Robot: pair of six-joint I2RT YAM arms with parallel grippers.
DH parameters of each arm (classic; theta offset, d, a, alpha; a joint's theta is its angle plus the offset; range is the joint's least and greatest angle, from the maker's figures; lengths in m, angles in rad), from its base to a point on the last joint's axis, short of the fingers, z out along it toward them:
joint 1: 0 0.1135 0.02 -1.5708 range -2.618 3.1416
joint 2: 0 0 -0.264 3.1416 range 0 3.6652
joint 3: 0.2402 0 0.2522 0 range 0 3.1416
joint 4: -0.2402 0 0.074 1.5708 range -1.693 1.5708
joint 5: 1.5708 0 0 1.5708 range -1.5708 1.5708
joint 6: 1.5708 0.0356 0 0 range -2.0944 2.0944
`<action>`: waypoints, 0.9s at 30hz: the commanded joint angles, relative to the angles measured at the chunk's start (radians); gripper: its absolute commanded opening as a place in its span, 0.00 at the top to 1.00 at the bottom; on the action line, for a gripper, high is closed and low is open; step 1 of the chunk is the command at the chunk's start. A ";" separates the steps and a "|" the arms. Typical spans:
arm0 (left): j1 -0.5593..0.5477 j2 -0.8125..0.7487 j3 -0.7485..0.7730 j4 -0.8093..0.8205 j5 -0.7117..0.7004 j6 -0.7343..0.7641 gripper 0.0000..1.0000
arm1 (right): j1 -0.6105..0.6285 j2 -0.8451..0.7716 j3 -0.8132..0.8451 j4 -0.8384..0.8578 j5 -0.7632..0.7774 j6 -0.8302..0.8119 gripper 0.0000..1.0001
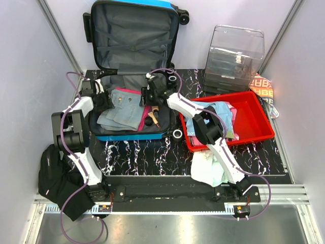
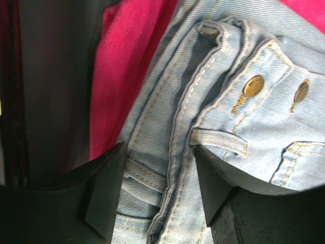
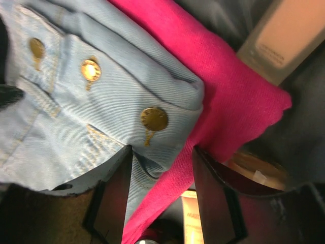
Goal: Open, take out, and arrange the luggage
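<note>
The blue luggage [image 1: 133, 136] lies open at the table's back left, with its grey-lined lid [image 1: 133, 38] upright against the wall. Inside lie a light blue denim garment [image 1: 124, 109] and a pink garment [image 1: 144, 114]. My left gripper [image 1: 104, 99] is inside the case at its left side. It is open, jaws either side of a denim fold [image 2: 167, 152], with pink cloth [image 2: 127, 66] beyond. My right gripper [image 1: 151, 99] is at the case's right side. It is open, jaws astride the denim's edge [image 3: 76, 101] and the pink garment [image 3: 223, 101].
A red tray [image 1: 256, 114] holding clothes [image 1: 218, 114] sits right of the case. A clear drawer box [image 1: 234, 56] stands at the back right. A pale green cloth [image 1: 208, 168] lies under the right arm, a black cloth [image 1: 56, 178] by the left base. A beige container [image 3: 279, 40] lies in the case.
</note>
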 commanded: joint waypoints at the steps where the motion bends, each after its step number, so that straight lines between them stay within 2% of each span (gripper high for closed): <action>1: 0.007 0.027 0.011 0.031 0.075 0.000 0.44 | 0.020 0.041 0.089 -0.023 -0.025 0.018 0.44; 6: 0.006 0.041 0.008 0.042 0.158 -0.011 0.55 | 0.051 0.061 0.155 -0.069 0.041 -0.040 0.48; 11: 0.006 0.045 0.011 0.040 0.204 -0.008 0.75 | 0.083 0.055 0.199 -0.101 0.113 -0.112 0.47; 17: 0.006 0.041 0.018 0.028 0.242 -0.006 0.93 | 0.140 0.032 0.233 -0.112 0.234 -0.209 0.49; 19: 0.006 0.039 0.018 0.027 0.252 -0.006 1.00 | 0.154 0.038 0.242 -0.114 0.253 -0.258 0.55; 20: 0.006 0.038 0.018 0.023 0.255 -0.006 1.00 | 0.157 0.043 0.252 -0.114 0.240 -0.264 0.64; 27: 0.007 0.024 0.014 0.025 0.250 0.006 1.00 | 0.157 0.092 0.290 -0.117 0.181 -0.229 0.89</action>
